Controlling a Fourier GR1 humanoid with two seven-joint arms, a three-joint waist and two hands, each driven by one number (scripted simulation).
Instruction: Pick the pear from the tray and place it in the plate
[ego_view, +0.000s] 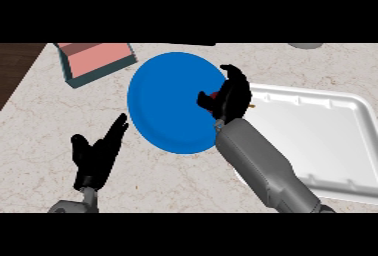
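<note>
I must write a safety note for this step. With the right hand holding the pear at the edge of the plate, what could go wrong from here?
1. The right hand holds the pear just over the right rim of the plate; released here, it might land on the rim and roll off.
2. The fingers hide most of the pear, so its seating in the hand is hard to judge.

Pale marbled stone-look counter top (52, 125), matt and veined. Round blue plate (166, 100), smooth, flat in sheen. White moulded plastic tray (325, 130), softly glossy. Dark wood-grain strip (15, 62) at far left.
</note>
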